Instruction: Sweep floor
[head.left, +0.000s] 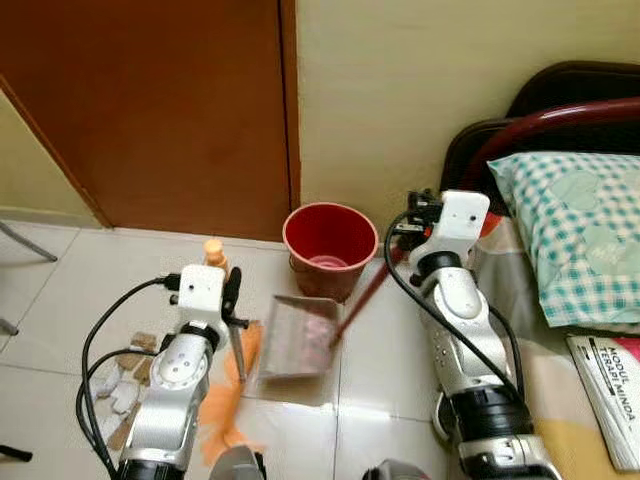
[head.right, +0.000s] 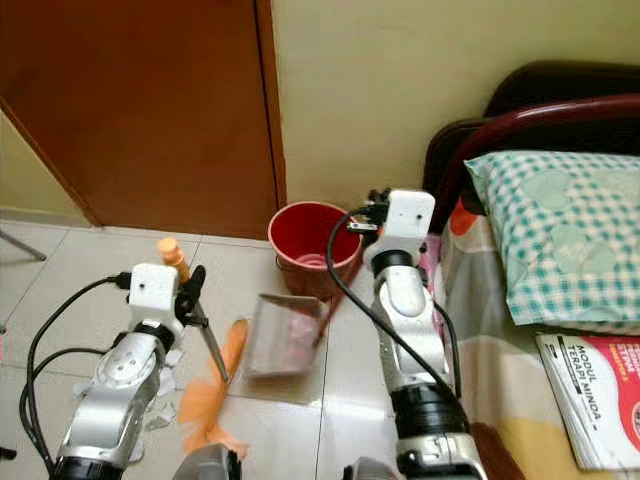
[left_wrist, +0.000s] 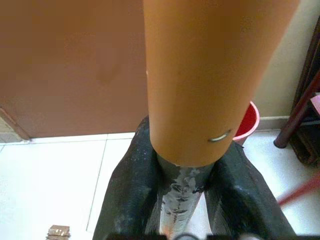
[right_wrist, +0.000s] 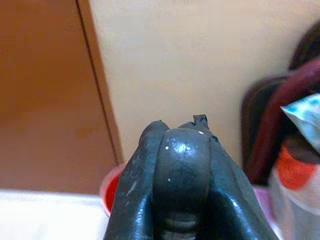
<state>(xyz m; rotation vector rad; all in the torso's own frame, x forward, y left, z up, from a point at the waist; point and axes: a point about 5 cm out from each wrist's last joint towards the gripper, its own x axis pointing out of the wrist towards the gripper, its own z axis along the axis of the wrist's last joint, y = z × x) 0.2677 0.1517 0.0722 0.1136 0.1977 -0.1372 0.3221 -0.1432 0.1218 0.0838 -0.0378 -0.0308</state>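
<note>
The left gripper (left_wrist: 182, 200) is seen with its jaws closed around the broom handle (left_wrist: 210, 75), an orange tube that ends in a scuffed grey metal shaft just where the black fingers (left_wrist: 130, 195) clamp it. In the head views the same shaft slants down from that gripper to the orange broom bristles (head.left: 222, 405), which are spread on the white floor tiles (head.left: 60, 300) beside the robot's left arm. The right gripper (right_wrist: 180, 175) is seen with its jaws shut on a dark rounded handle end, which in the head views is continued by the thin red dustpan handle (head.left: 362, 298) running down to the dustpan (head.left: 295, 340). The dustpan, a dusty grey tray with a pinkish patch inside, is held tilted between the two arms, its upper edge close to the red bucket (head.left: 330, 245). The bucket is set on the floor near the cream wall (head.left: 400, 90), just beside the brown wooden door (head.left: 150, 110). Scraps of paper and cardboard (head.left: 125, 375) are scattered on the tiles at the robot's far left. On the right the space is bounded by a bed with a dark red frame (head.left: 560, 120), a checked pillow (head.left: 580, 240) and a magazine (head.left: 615, 385), so that open floor is left mainly to the left, in front of the door
</note>
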